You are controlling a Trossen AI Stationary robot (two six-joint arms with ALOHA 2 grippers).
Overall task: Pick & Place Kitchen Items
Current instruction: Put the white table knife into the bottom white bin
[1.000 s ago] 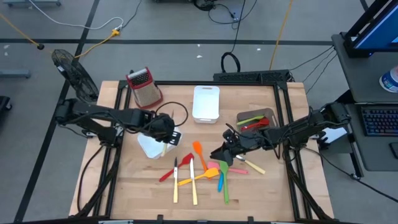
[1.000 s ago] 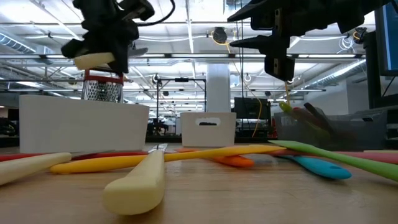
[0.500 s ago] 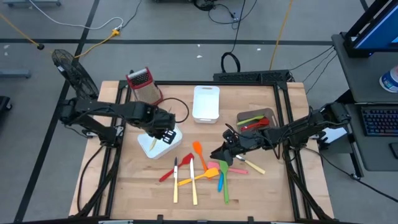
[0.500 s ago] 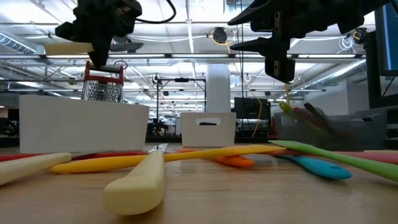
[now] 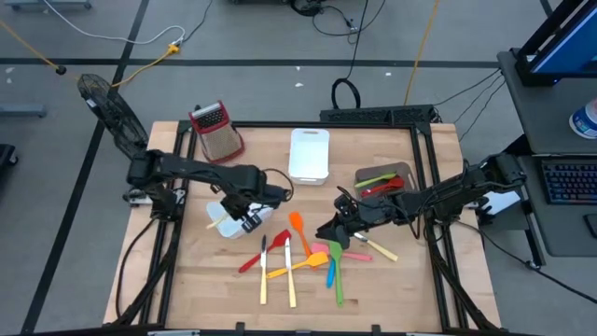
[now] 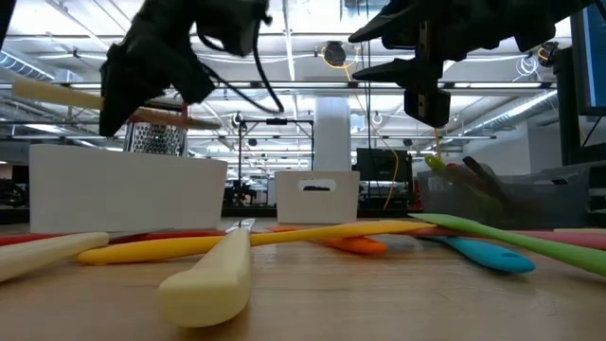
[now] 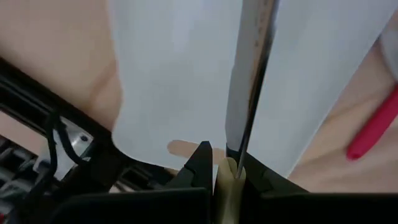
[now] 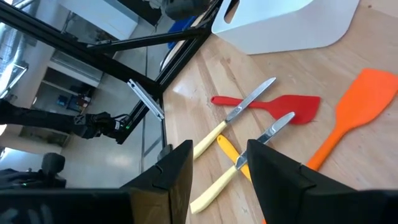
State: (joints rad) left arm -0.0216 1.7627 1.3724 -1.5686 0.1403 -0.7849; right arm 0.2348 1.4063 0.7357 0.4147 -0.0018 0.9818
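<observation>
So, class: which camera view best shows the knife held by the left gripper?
The left wrist view: the knife, cream handle clamped in the left gripper, hangs over the white bin. The high view shows it tiny; the low view shows it side-on; the right wrist view misses it.

A cream handle lies close on the wood table. Behind it a long yellow tool crosses an orange one. A blue spoon and a green tool lie beside them. One dark gripper up high holds a cream stick. Another gripper hangs above. A white bin stands behind.
</observation>
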